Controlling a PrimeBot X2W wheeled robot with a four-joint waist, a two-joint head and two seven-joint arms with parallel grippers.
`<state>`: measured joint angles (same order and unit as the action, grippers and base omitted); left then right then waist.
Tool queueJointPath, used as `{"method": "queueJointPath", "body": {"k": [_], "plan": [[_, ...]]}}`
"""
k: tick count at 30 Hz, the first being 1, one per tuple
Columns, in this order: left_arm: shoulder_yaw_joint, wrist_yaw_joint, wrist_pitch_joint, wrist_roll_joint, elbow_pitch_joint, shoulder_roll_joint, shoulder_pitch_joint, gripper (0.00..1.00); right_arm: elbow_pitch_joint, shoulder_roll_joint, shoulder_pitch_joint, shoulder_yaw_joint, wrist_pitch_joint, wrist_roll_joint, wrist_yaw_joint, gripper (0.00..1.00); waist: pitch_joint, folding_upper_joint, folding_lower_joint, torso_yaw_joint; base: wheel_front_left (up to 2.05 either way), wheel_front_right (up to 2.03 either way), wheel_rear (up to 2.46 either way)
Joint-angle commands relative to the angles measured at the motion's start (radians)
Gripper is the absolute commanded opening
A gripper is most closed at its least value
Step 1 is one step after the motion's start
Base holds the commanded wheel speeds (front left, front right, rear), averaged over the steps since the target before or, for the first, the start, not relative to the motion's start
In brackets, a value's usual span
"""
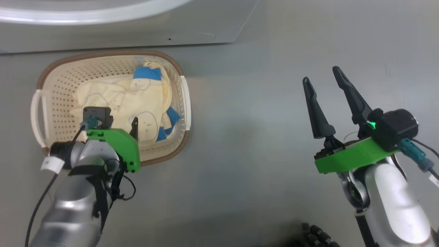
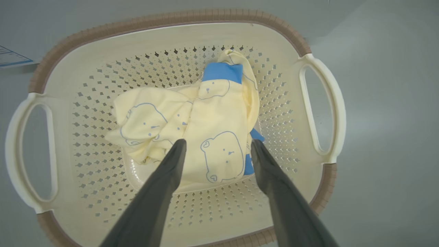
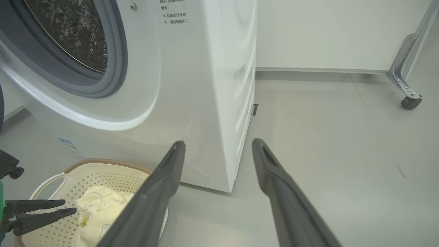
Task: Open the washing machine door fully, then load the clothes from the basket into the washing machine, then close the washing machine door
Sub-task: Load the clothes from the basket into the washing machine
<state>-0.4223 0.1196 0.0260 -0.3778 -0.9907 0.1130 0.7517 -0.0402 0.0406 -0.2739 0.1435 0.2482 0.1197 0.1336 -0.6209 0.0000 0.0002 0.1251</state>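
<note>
The cream basket with a brown rim sits on the floor just in front of the white washing machine. The pale yellow clothes with blue trim lie bunched in it. My left gripper hangs open over the clothes, both fingers over the pile, close above it. Off to the right my right gripper stands open above bare floor, holding nothing. In the right wrist view the steel drum and grey gasket are uncovered. The washing machine door is out of view.
Grey floor spreads to the right of the machine and the basket. A metal frame leg on a black caster stands at the far right by a white wall. A dark part of my base shows low in the head view.
</note>
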Motion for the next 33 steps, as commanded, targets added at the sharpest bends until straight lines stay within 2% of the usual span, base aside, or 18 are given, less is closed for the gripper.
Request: {"method": "queueJointPath", "body": {"k": [1, 10, 20, 33], "plan": [[0.022, 0.002, 0.007, -0.011, -0.005, 0.035, 0.021, 1.0, 0.022, 0.01, -0.009, 0.026, 0.011, 0.013, -0.003, 1.0, -0.06, 0.0, -0.0002, 0.042, 0.0, 0.0, 0.0], [0.024, 0.01, -0.012, -0.056, -0.137, 0.086, 0.145, 1.0, 0.039, 0.01, -0.069, 0.054, 0.013, 0.051, -0.003, 1.0, -0.195, 0.0, -0.0002, 0.106, 0.0, 0.0, 0.0], [0.019, 0.011, -0.012, -0.07, -0.208, 0.166, 0.267, 1.0, 0.055, 0.01, -0.111, 0.072, 0.013, 0.083, -0.003, 1.0, -0.329, 0.0, -0.0002, 0.161, 0.0, 0.0, 0.0], [-0.04, 0.011, -0.098, -0.118, -0.217, 0.204, 0.331, 1.0, 0.048, 0.01, -0.136, 0.101, 0.013, 0.115, -0.003, 1.0, -0.389, 0.0, -0.0002, 0.196, 0.0, 0.0, 0.0]]}}
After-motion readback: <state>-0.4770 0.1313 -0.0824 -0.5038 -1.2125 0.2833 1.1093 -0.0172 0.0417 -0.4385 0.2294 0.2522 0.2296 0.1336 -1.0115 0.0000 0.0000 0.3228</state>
